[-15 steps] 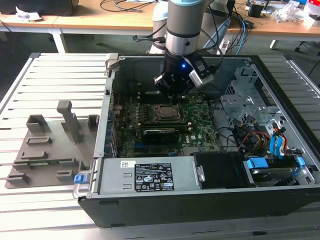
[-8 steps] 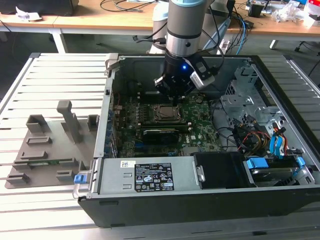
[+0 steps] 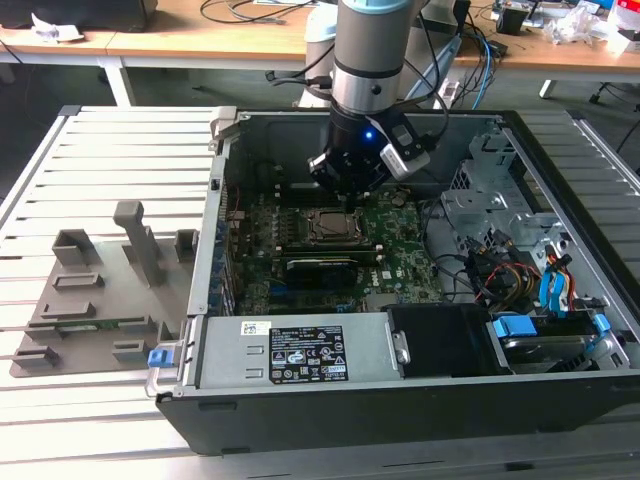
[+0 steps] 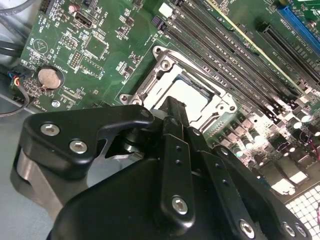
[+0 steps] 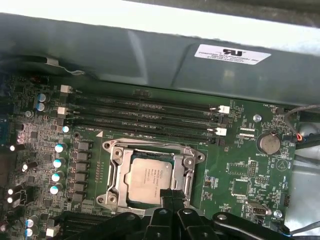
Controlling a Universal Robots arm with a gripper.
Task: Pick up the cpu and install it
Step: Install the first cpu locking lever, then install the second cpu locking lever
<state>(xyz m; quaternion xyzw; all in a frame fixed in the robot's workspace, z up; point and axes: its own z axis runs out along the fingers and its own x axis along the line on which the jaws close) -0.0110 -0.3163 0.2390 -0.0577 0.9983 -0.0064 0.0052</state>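
One grey fixture plate (image 3: 95,300) lies on the slatted table (image 3: 100,140) at the exterior view's left; the open computer case (image 3: 400,400) sits beside it; a wooden desk (image 3: 200,40) stands behind. Inside, the cpu (image 5: 150,181) rests in its socket (image 5: 116,165) beneath the gripper (image 3: 345,185); that is clenched, holding nothing.

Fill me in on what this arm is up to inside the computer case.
The arm's pincer hangs over the motherboard inside the open computer case. The cpu already lies in the socket, within its metal frame, as both wrist views show. The pincer sits right at the socket's edge, just above the chip. It does not grip the chip. The grey fixture plate lies outside the case, on the exterior view's left.
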